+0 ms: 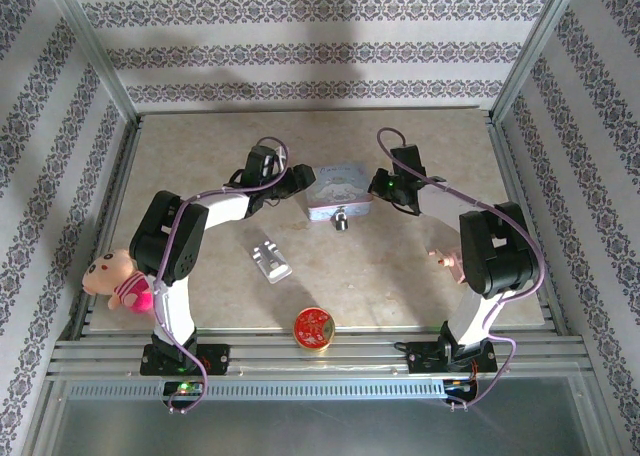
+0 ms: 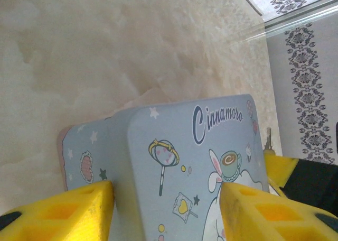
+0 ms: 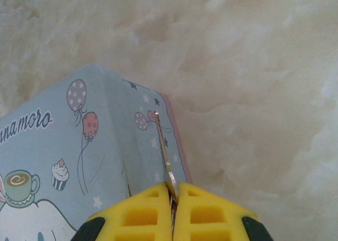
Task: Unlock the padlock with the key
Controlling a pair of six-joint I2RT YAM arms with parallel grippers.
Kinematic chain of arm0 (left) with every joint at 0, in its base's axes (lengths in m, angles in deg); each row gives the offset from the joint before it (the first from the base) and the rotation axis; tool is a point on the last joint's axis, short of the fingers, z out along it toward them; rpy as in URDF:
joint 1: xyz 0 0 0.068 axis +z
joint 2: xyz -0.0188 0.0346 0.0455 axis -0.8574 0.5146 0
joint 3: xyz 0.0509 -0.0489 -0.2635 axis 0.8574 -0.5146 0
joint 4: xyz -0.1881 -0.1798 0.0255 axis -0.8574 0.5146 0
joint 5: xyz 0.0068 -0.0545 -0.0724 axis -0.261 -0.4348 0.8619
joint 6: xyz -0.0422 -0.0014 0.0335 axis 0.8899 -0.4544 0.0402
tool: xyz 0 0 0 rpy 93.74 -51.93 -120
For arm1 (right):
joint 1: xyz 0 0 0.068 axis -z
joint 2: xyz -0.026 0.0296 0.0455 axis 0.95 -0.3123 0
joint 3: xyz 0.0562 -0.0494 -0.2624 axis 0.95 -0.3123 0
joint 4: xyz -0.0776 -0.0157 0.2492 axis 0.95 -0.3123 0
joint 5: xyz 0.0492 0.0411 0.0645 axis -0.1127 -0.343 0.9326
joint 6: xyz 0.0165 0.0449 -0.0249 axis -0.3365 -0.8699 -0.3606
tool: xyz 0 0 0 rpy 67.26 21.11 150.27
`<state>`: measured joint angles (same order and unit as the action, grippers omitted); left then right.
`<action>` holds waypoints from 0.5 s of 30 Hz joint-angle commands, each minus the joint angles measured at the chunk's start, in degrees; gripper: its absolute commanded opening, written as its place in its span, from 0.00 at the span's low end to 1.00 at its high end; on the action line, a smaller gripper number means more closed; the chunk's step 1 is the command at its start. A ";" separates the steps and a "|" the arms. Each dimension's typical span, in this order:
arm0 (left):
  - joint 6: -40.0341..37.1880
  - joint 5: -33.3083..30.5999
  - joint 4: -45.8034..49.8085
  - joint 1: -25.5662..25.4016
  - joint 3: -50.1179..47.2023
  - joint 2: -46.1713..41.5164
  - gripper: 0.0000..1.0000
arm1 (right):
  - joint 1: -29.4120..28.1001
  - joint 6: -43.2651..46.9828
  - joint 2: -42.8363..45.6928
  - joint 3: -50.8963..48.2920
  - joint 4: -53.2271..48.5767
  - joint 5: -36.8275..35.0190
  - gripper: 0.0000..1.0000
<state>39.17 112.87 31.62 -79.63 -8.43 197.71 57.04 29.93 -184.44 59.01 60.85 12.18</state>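
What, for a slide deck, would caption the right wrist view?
Right gripper pinching a thin key, blade held over a corner of the pastel cartoon tin box.

Two robot arms: a left arm [image 1: 185,241] and a right arm [image 1: 490,251]. One cartoon-print tin box [image 1: 340,191], one small dark padlock [image 1: 342,222], one key [image 3: 163,146], one silver block [image 1: 270,261], one round red-and-gold tin [image 1: 313,328] and two toys.

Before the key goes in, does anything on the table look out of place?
The pink plush toy lies against the left arm, seemingly overhanging the table's left edge. Nothing looks spilled or damaged.
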 commanded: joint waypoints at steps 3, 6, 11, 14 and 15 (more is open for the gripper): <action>0.15 1.59 -0.48 1.24 2.13 1.19 0.55 | -3.37 -0.87 -1.29 0.00 0.33 1.20 0.00; 0.32 1.35 -0.39 1.54 1.82 0.73 0.56 | -3.96 -1.23 -1.04 0.23 0.50 0.90 0.00; 0.58 -0.46 1.06 1.78 -0.99 -1.91 0.59 | -3.49 -0.64 0.32 0.33 -0.72 -0.86 0.00; 1.44 -3.11 2.36 1.76 -4.72 -5.22 0.60 | -2.46 0.07 2.04 -0.10 -2.05 -1.72 0.00; 1.71 -4.01 2.46 1.77 -6.44 -6.73 0.60 | -2.05 0.38 2.93 -0.49 -2.52 -2.19 0.00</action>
<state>39.60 111.47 32.12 -77.70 -11.66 195.61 54.11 29.52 -184.35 59.01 60.43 11.90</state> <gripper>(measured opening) 0.601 0.048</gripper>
